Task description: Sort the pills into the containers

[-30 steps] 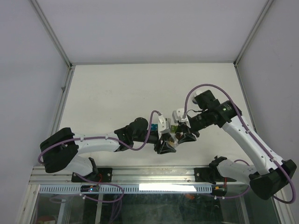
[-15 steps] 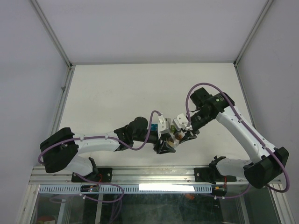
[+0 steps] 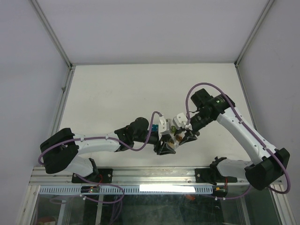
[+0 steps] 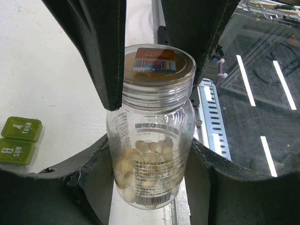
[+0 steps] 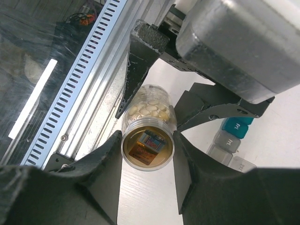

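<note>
Pills (image 4: 145,157) are sitting unsorted in the capped bottle (image 4: 154,119), left pincer (image 4: 150,145) clamping its body, right pincer (image 5: 147,143) gripping the cap (image 4: 159,63).

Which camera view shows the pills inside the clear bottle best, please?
The left wrist view: the pills show through the clear side of the bottle. The right wrist sees a few past the lid; the top view shows none clearly.

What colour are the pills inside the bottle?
The pills are pale cream, almost white. The left wrist view shows them best, through the clear bottle.
</note>
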You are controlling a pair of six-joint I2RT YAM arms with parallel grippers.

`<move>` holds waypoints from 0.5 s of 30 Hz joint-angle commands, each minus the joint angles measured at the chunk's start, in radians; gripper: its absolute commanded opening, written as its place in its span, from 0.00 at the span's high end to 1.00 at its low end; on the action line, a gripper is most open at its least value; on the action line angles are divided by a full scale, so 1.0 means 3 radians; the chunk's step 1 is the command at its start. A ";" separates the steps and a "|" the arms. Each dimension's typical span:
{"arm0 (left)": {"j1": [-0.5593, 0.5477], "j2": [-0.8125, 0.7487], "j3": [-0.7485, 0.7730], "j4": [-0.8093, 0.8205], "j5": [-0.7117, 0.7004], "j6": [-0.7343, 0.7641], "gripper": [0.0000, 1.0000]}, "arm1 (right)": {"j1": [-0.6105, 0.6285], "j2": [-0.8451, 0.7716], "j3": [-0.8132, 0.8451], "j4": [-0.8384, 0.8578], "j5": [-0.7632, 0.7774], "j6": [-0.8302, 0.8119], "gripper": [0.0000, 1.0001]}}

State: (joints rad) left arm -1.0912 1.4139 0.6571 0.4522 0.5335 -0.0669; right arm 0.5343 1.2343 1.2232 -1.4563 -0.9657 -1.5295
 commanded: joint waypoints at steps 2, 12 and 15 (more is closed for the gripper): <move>-0.0014 -0.0006 0.0088 0.0121 0.0256 0.0060 1.00 | -0.0032 -0.0299 -0.0147 0.0449 -0.0082 0.0339 0.56; -0.0014 -0.0021 0.0033 0.0189 0.0258 0.0003 1.00 | -0.0119 -0.0519 -0.0201 0.0580 -0.0081 0.0795 0.01; -0.0013 -0.0070 -0.0024 0.0211 0.0207 -0.0013 1.00 | -0.0189 -0.0653 -0.0184 0.0648 -0.0089 0.1176 0.01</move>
State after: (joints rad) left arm -1.0924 1.4204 0.6567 0.4503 0.5789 -0.0673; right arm 0.5003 1.0992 1.1515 -1.3136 -0.9665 -1.3254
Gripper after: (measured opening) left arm 0.519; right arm 0.991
